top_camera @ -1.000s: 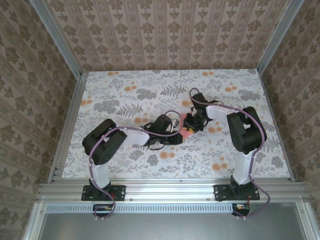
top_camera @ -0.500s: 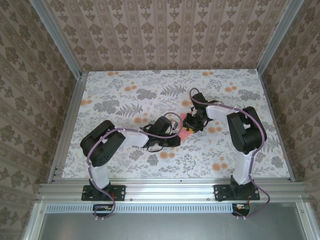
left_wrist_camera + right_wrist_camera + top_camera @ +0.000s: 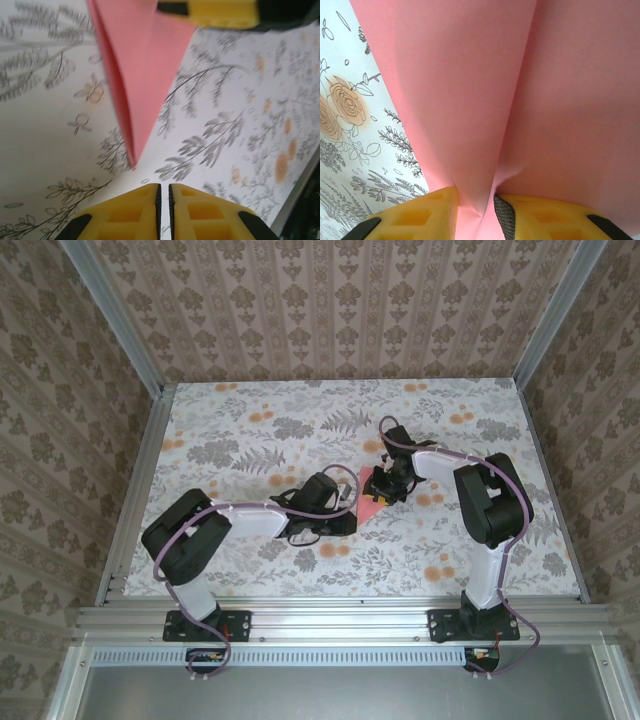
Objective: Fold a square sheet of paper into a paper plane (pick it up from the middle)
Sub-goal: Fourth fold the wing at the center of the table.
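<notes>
Near the middle of the floral desk, a little to the right, is the pink paper plane (a slim folded dart with a lengthwise crease), its point aimed toward the left arm. The right jaws are part open on its wide end, the yellow pads pressed down on the pink. The left jaws stand all but together, only a hairline gap between them, holding nothing, just short of the paper's tip.
</notes>
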Controlling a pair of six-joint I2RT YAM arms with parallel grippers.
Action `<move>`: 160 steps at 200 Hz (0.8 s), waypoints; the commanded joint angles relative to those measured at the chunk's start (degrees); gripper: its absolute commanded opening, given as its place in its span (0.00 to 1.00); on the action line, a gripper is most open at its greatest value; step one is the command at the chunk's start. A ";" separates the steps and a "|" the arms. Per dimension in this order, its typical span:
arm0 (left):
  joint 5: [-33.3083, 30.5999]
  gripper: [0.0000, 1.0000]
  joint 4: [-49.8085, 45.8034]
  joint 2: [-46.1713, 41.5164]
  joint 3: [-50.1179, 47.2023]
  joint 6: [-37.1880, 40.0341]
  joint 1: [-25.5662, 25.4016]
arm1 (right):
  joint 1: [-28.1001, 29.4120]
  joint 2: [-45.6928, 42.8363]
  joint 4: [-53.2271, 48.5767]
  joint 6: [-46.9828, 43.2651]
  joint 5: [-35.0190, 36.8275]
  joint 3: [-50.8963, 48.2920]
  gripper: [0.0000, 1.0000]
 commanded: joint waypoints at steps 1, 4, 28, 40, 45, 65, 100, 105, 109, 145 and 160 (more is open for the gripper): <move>-2.54 0.15 4.83 -0.17 1.71 -2.37 0.59 | -0.02 10.48 -2.81 0.77 15.92 -5.03 0.34; -2.77 0.15 5.26 0.29 1.88 -2.76 0.57 | -0.02 10.52 -2.82 0.75 15.94 -5.04 0.34; -4.55 0.13 7.16 3.28 3.23 -5.33 0.80 | 0.05 10.86 -2.85 0.81 16.31 -4.87 0.34; -5.41 0.12 7.30 4.02 3.64 -5.77 0.97 | 0.00 10.98 -2.85 0.99 16.44 -4.78 0.34; -5.62 0.12 7.45 4.15 3.65 -5.91 1.02 | 0.04 11.11 -2.86 1.09 16.51 -4.60 0.34; -6.59 0.12 8.34 4.33 3.41 -6.42 1.33 | 0.02 11.55 -2.84 1.90 17.03 -4.25 0.35; -4.95 0.12 10.85 5.68 3.42 -6.83 1.52 | 0.09 12.74 -4.73 3.04 17.88 -3.30 0.38; -4.45 0.12 11.57 6.04 3.50 -6.92 1.55 | 0.08 12.88 -5.00 3.04 18.13 -3.12 0.38; -4.08 0.11 11.86 6.28 3.54 -6.86 1.58 | 0.19 13.01 -5.17 2.99 18.29 -2.97 0.38; -2.56 0.09 11.93 8.27 4.95 -6.57 1.76 | 0.45 13.41 -5.59 2.87 19.25 -2.92 0.38; -2.45 0.09 11.85 8.87 5.32 -6.49 2.04 | 0.66 13.80 -5.58 2.96 19.39 -2.93 0.38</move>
